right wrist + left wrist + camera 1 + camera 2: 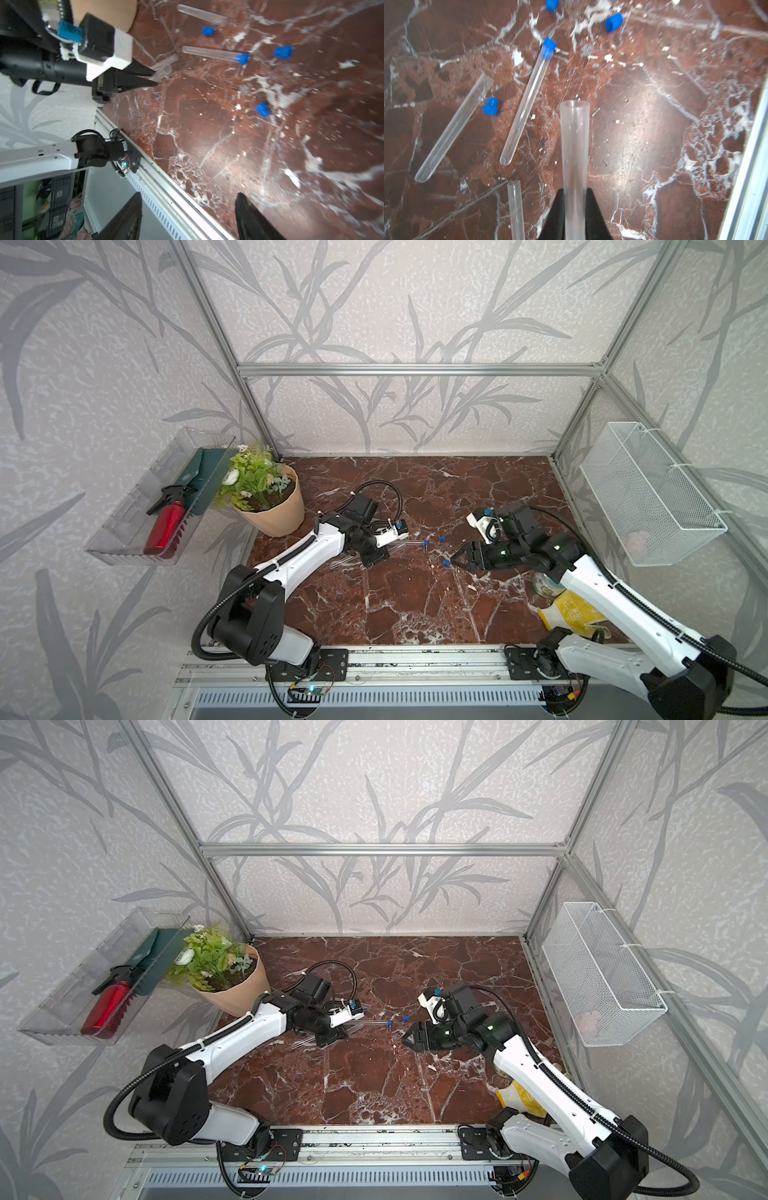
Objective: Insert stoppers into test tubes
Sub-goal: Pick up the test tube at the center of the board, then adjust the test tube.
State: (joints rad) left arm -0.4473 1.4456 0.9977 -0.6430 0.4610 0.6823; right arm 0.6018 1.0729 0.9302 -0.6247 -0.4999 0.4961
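One open test tube (575,145) is pinched between the fingers of the left gripper (575,190), its mouth pointing away from the wrist. A capped tube (527,104) and two uncapped tubes (452,128) lie just beside it on the marble table (415,605), with three loose stoppers (491,106) scattered around them. The left arm (299,560) stretches low from the front rail (415,659). The right gripper (455,562), jaws spread and empty, points toward it, close to one of the stoppers. Bare marble lies open toward the rail and the back wall (415,414).

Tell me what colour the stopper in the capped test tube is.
Bright blue; the stopper shows best in the left wrist view.
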